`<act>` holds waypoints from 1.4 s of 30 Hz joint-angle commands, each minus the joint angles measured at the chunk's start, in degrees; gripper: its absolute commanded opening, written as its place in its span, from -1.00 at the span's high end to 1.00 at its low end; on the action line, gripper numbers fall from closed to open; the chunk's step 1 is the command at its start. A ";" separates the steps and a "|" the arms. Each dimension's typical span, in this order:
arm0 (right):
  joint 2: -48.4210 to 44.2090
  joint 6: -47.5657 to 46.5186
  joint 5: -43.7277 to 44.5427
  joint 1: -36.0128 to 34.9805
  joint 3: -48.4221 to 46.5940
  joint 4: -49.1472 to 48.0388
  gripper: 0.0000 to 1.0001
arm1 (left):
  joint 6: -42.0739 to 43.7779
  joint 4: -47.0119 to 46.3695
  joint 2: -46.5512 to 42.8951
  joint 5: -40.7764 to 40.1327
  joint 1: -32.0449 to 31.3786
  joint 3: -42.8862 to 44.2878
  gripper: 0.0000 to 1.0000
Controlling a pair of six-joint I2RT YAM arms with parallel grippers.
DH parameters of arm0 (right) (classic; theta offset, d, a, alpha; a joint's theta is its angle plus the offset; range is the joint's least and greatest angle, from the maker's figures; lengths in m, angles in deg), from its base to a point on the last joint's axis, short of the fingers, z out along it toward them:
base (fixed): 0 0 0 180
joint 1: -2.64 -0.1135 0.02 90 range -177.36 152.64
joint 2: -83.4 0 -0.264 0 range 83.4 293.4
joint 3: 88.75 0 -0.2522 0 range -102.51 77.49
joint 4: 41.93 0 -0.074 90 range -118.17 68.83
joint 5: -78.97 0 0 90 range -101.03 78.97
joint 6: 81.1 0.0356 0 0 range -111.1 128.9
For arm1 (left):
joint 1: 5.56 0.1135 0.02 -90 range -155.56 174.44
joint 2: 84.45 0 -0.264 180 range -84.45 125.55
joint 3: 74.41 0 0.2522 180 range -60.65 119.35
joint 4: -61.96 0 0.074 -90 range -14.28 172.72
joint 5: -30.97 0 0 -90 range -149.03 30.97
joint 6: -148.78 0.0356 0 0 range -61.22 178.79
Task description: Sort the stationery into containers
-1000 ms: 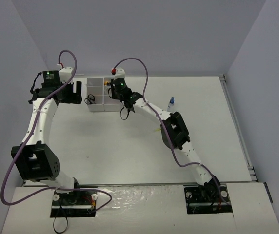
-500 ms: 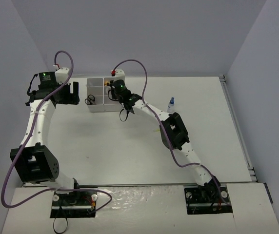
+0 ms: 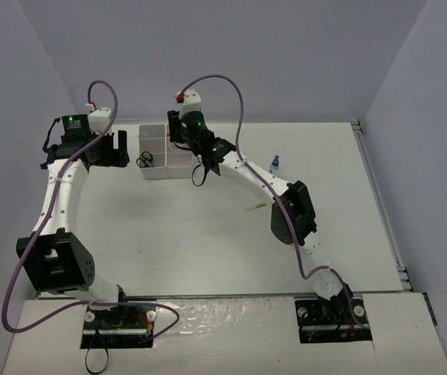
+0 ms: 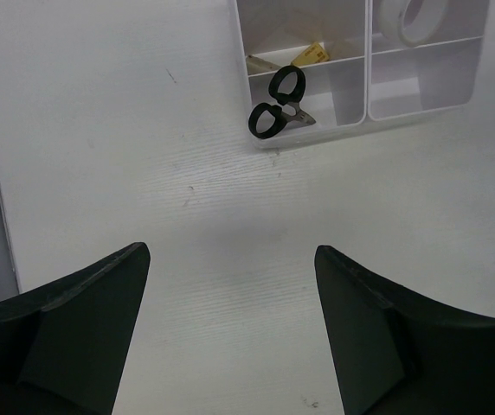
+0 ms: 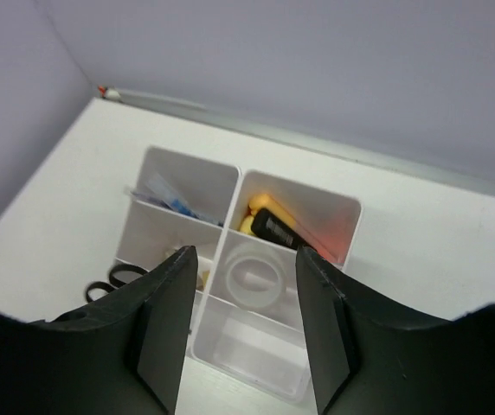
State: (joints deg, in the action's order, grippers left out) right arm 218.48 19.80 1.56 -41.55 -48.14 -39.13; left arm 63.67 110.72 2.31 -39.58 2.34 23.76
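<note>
The white containers stand at the back of the table. Black-handled scissors stick out of a near corner compartment, next to a yellow eraser. A tape roll lies in a middle compartment. Yellow markers with a black one fill a far one, and pens lie in the compartment beside them. My right gripper hovers above the containers, open with nothing between its fingers. To the left of the containers, my left gripper is open over bare table. A blue-capped bottle stands on the table.
A small yellow item lies on the table under the right arm. Grey walls close in the table at the back and sides. A rail runs along the table's right edge.
My right gripper has opened and risen above the containers, and the right arm's elbow has swung to the right. The left gripper shifted slightly left early on.
</note>
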 commanded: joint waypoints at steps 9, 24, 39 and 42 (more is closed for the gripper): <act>-16.18 0.96 2.36 0.86 7.50 -4.68 0.63 | 6.81 0.58 5.11 5.32 -5.55 13.16 -0.35; -42.57 4.58 10.00 2.19 41.25 -11.42 0.63 | 14.06 0.35 29.23 -4.50 -20.32 31.67 0.42; -52.01 5.00 14.21 3.06 50.11 -10.13 0.63 | 13.14 -6.07 36.19 -13.64 -23.19 33.80 0.41; -52.76 5.00 14.55 3.15 51.10 -9.88 0.63 | 12.54 -7.28 36.37 -14.42 -23.61 33.72 0.41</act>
State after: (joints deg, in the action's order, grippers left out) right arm 169.64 24.08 13.31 -38.62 2.52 -45.82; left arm 76.89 108.00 39.81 -51.76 -20.19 54.32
